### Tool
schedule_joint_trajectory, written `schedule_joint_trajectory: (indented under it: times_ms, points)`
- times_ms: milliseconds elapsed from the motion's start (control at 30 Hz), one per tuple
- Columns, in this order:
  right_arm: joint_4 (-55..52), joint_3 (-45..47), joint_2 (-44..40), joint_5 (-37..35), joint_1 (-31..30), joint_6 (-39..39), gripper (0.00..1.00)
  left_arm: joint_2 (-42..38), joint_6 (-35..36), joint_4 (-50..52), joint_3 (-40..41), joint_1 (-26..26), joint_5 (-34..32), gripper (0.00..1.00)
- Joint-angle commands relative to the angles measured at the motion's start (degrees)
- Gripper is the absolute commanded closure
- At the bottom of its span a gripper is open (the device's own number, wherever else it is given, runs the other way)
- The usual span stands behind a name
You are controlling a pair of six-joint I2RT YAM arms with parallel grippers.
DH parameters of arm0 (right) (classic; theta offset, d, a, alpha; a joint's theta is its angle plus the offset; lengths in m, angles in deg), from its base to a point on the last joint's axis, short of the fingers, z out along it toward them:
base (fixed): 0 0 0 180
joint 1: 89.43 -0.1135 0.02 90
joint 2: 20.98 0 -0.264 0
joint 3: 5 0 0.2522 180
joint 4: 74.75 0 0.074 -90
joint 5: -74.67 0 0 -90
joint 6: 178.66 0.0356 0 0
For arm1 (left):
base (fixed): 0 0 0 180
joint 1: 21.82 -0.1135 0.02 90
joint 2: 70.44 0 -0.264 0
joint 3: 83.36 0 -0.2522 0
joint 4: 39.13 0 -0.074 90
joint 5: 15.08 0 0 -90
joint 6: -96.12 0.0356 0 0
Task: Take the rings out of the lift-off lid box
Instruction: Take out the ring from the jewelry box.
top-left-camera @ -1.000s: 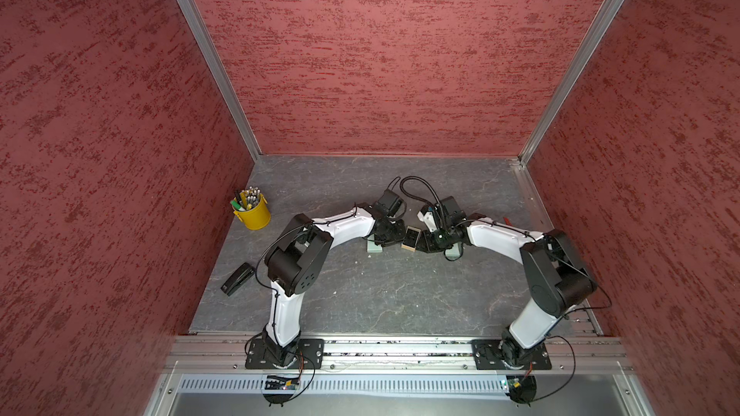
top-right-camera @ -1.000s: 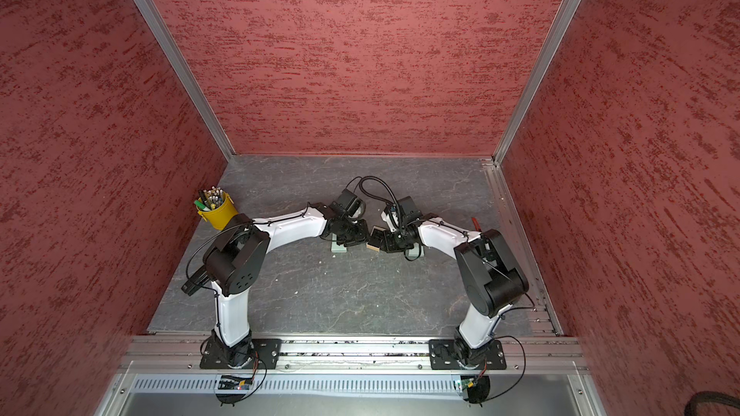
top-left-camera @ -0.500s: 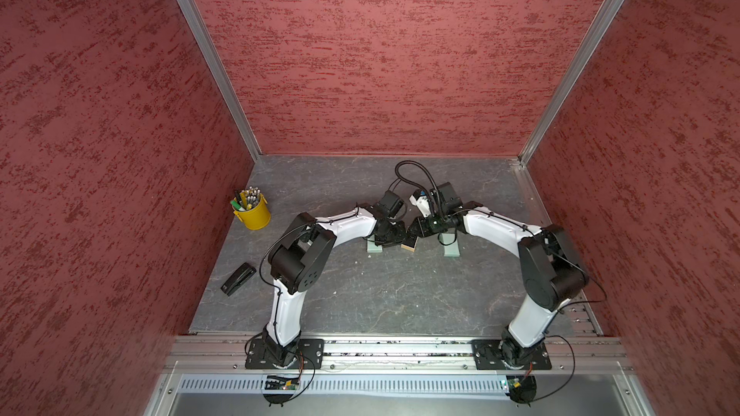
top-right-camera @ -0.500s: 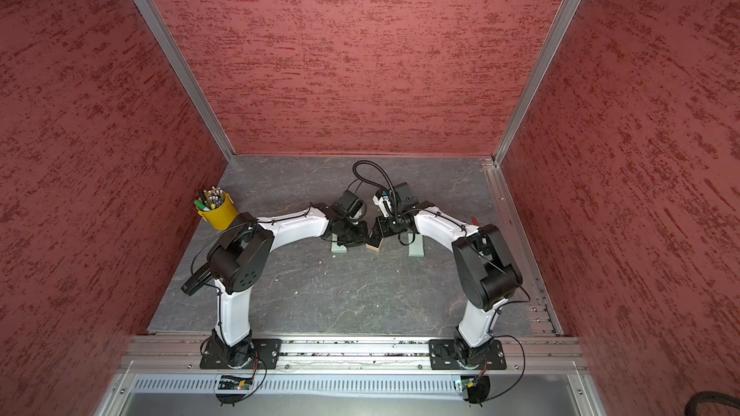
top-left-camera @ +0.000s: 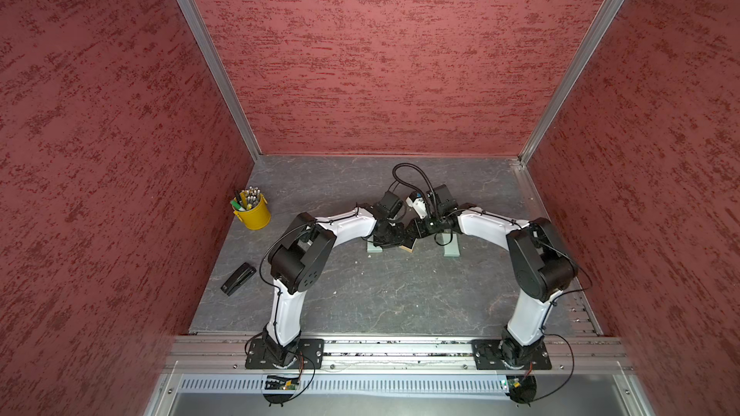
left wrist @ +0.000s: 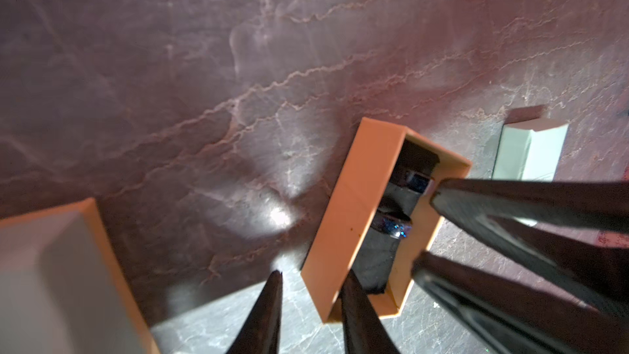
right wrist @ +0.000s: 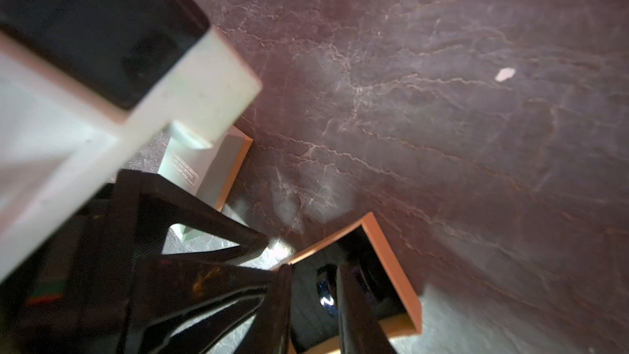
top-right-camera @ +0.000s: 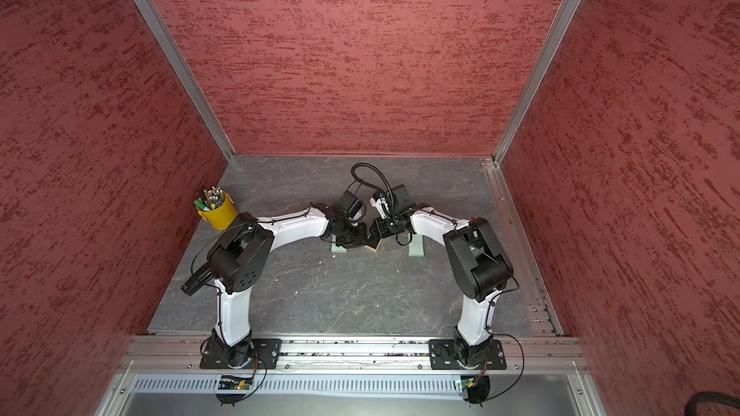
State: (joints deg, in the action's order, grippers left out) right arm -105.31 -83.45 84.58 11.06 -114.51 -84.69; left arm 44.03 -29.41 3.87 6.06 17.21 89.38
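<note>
A small tan open box [left wrist: 354, 206] with black foam lies mid-table, seen in a top view [top-left-camera: 408, 248] between both arms. Two rings sit in the foam, both dark and glittery; they also show in the right wrist view. My left gripper [left wrist: 315, 272] is part open around the box's near side wall, one finger inside and one outside. My right gripper [right wrist: 313, 267] reaches into the box, open, its fingers [left wrist: 442, 199] either side of one ring and not pinching it.
A mint-green box [top-left-camera: 374, 249] lies under the left wrist, and a mint-green lid piece [top-left-camera: 451, 249] lies to the right of the tan box. A yellow pen cup [top-left-camera: 253, 213] and a black stapler [top-left-camera: 238, 278] are at the left. Red walls enclose three sides.
My right arm moved a little toward the far wall, still at the tan box, and its jaws parted slightly. My left gripper narrowed around the box wall.
</note>
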Motion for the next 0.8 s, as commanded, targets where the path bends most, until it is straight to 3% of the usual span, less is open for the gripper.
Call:
schedule_joint_trajectory:
  times_ms: [0, 500, 767]
  points:
    - [2.02, 1.14, -0.33, 1.24, -0.22, -1.09, 0.73, 0.08, 1.6, 1.39, 0.08, -0.49, -0.6, 0.69]
    - [1.39, 1.52, 0.99, 1.56, -0.23, -1.78, 0.68, -0.38, 1.48, 0.84, 1.31, -1.33, -0.04, 0.68]
    - [0.3, 1.65, -0.65, 1.49, -0.32, -1.81, 0.7, -0.3, 1.69, 1.0, 0.81, -1.48, 0.03, 0.68]
